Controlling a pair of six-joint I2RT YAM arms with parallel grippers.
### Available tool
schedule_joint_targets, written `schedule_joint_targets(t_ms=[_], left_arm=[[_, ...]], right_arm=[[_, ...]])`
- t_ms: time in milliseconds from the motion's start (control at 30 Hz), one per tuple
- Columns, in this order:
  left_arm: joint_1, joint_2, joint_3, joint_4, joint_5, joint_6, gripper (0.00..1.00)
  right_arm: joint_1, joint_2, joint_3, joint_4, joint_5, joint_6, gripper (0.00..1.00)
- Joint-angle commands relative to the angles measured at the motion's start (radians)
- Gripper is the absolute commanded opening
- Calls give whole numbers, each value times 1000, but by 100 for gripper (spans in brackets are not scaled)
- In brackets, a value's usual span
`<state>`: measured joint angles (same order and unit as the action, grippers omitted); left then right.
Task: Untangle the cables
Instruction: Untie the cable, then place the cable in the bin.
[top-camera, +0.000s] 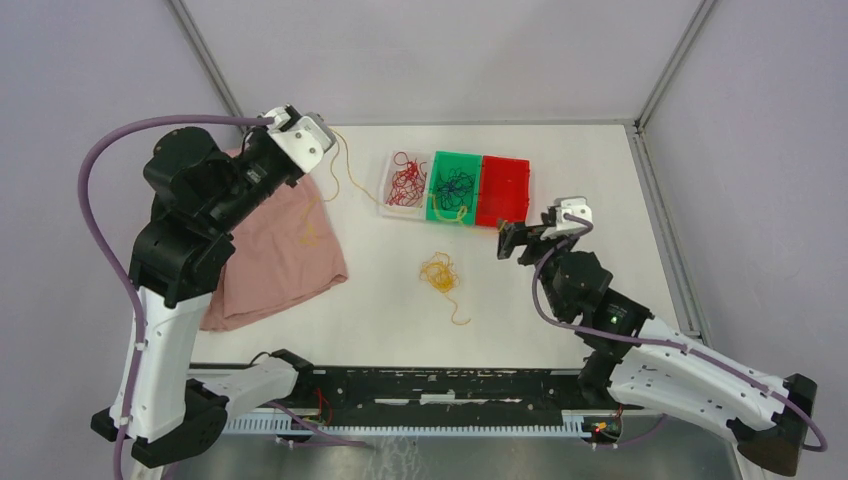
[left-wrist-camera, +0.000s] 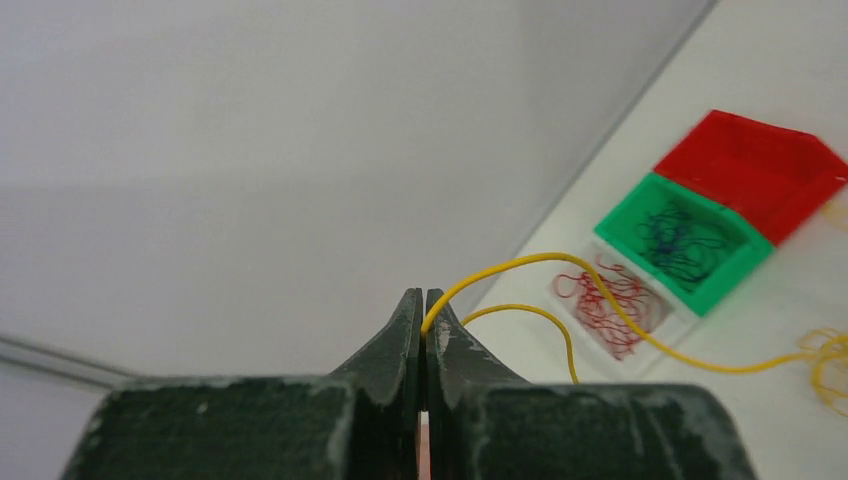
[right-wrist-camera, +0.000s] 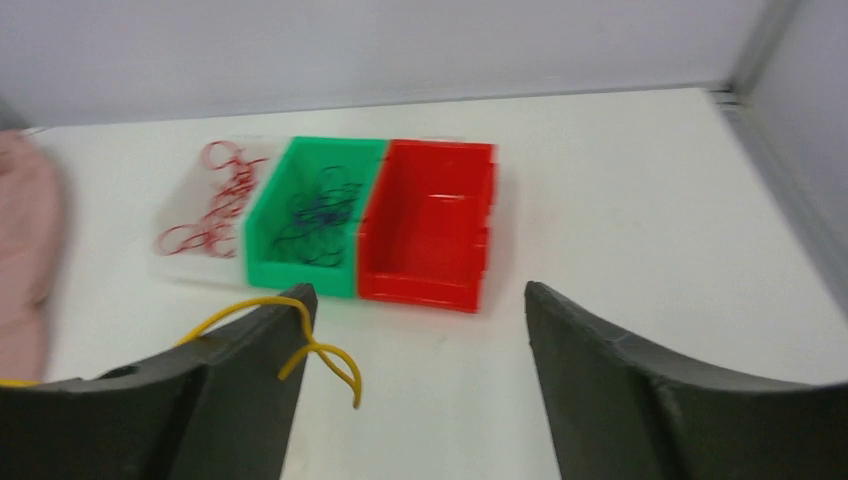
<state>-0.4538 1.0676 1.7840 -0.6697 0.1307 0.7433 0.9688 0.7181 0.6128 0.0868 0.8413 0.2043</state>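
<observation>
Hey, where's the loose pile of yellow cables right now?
In the top view, the loose yellow cables lie mid-table, just on the near side of the green bin, with the pink cloth to their left.

walls pale grey | table white | corner posts metal | light even

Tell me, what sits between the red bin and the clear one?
The green bin, with dark cables inside it. The top view shows this best; the right wrist view shows it too.
</observation>
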Motion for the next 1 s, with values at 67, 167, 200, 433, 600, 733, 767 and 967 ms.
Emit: schedule_joint_targets(t_ms=[67,167,200,433,600,733,767,967], left_arm=[[3,9,10,-107,216,-199,3],[1,2,-9,-91,234,-225,3],[2,1,-13,-87,238,-233,3],[2,7,-17,-60,307,-335,3],[1,-10,-64,-30,475,-439,3],[2,-12,-72,-37,547,-459,3],[1,-11,-74,-40,552,-459,3],[3,-11,-84,-43,567,-458,3]], right_arm=[[-33,112,208,-53,-714,43,99],[-46,162,293,-99,-858,51,99],[-49,180,316,-105,-919,53,99],[-56,316,448,-79,-1069,94,99],[-56,410,483,63,-1022,116,99],[-56,478,528,135,-1083,138,99],[-56,492,533,153,-1112,152,99],[-56,539,534,294,-1233,247,98]])
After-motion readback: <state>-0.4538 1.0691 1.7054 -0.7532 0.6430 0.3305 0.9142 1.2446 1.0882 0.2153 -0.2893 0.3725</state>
